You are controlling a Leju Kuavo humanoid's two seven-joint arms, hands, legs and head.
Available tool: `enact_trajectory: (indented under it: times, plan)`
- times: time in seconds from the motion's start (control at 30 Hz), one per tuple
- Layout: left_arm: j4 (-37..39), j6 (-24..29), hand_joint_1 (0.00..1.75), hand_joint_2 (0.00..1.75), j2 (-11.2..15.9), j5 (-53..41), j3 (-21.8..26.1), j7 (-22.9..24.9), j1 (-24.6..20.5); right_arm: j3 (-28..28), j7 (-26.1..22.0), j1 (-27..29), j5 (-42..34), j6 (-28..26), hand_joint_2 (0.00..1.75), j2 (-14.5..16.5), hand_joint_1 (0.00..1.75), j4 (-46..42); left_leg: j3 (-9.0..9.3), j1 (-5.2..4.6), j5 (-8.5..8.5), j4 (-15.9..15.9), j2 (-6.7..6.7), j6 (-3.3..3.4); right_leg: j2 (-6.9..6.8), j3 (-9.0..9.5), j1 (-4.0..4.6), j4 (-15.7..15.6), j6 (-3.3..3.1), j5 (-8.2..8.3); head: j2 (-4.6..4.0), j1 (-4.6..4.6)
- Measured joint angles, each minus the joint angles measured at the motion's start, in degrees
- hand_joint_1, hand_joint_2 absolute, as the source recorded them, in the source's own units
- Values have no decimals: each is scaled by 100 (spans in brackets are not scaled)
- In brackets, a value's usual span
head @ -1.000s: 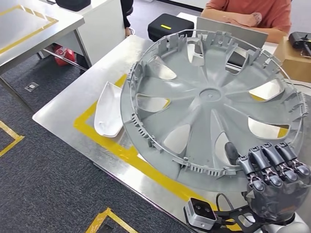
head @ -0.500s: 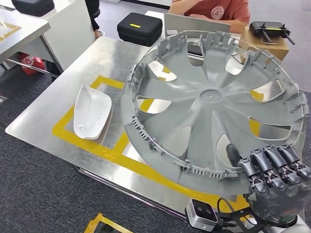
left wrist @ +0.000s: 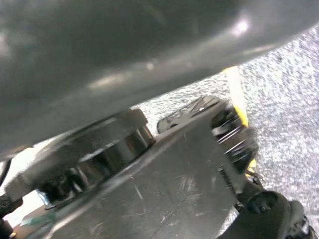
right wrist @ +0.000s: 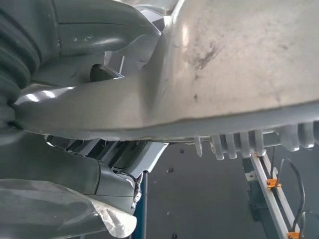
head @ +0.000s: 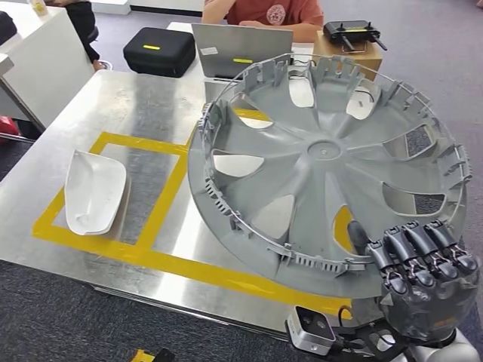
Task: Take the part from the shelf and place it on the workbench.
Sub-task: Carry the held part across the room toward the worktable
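Grey hand: I saw my right hand gripping the near rim of the wheel cover, fingers hooked over the edge.
Part: the wheel cover was held tilted above the steel surface, beside a white shell part lying in the yellow-taped box.
Risk: with one edge held, I judged the wide disc could twist, slip, or clip the laptop when lowered.
Hidden: I couldn't tell my left hand's state; its wrist view was blurred.

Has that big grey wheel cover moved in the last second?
Yes. The wheel cover has swung rightward, away from the white part lying on the workbench.
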Motion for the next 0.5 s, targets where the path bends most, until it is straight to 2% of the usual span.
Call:
enact_trajectory:
  times: [0.07, 0.1, 0.13, 0.17, 0.2, 0.23, 0.3, 0.33, 0.37, 0.4, 0.43, 0.5]
  plan:
    - [0, 3, 0, 0, 10, -4, 0, 1, -7, 1, 7, -5, 0, 0, 175, 4, 175, 6, 114, -4, 37, -285, -141, 33, 69, -36, -12, 2, 49, 28, 0, -9]
    - [0, 7, 0, 0, 15, -7, 0, 1, -8, 1, 12, -1, 0, 0, 175, 7, 175, 9, 123, -9, 28, -321, -158, 41, 104, -56, -21, -5, 85, 49, 0, -14]
    - [-1, 10, 0, 0, 13, -9, 0, 2, -9, 2, 14, 5, 0, 0, 175, 8, 175, 10, 128, -7, 42, -356, -129, 49, 139, -72, -27, -19, 123, 67, 0, -23]
    - [-1, 15, 0, 0, 11, -11, 0, 2, -11, 3, 16, 18, -1, 0, 175, 10, 175, 11, 131, 3, 70, -390, -93, 63, 113, -99, -27, -14, 153, 53, 0, -23]
    - [-1, 20, 0, 0, 10, -13, 0, 2, -12, 4, 16, 22, -1, 0, 175, 10, 175, 13, 133, 17, 102, -428, -54, 86, 26, -151, -20, 62, 177, -21, 0, -6]
    - [-1, 23, 0, 0, 8, -13, 0, 2, -13, 5, 16, 19, -2, 0, 175, 10, 175, 16, 131, 32, 131, -463, -10, 105, -97, -250, -14, 256, 197, -157, 0, 17]
    - [0, 25, 0, 0, 9, -14, 0, 2, 6, 9, 16, 9, -2, 0, 175, 10, 175, 27, 117, 31, 150, -476, 81, 129, -344, -564, -18, 967, 233, -546, 0, 62]
    - [0, 25, 0, 0, 11, -13, 0, 2, 22, 10, 16, 9, -2, 0, 175, 10, 175, 34, 110, 28, 150, -473, 132, 129, -392, -713, -22, 1325, 254, -688, 0, 68]
    - [0, 25, 0, 0, 14, -13, 0, 3, 35, 12, 16, 13, -2, 0, 175, 10, 175, 42, 108, 26, 150, -471, 178, 129, -412, -788, -24, 1532, 271, -737, 0, 68]
    - [0, 25, 0, 0, 16, -13, 0, 3, 41, 12, 16, 16, -2, 0, 175, 10, 175, 48, 108, 26, 149, -469, 213, 127, -422, -751, -27, 1514, 281, -675, 0, 68]
    - [0, 25, 0, 0, 15, -13, 0, 4, 38, 11, 16, 18, -2, 0, 175, 10, 175, 53, 110, 27, 145, -463, 238, 121, -435, -592, -31, 1252, 285, -515, 0, 69]
    - [0, 23, 0, 0, 11, -13, 0, 4, 23, 13, 16, 15, -2, 0, 175, 10, 175, 57, 106, 15, 127, -435, 262, 85, -484, -105, -32, 418, 276, -206, -1, 72]
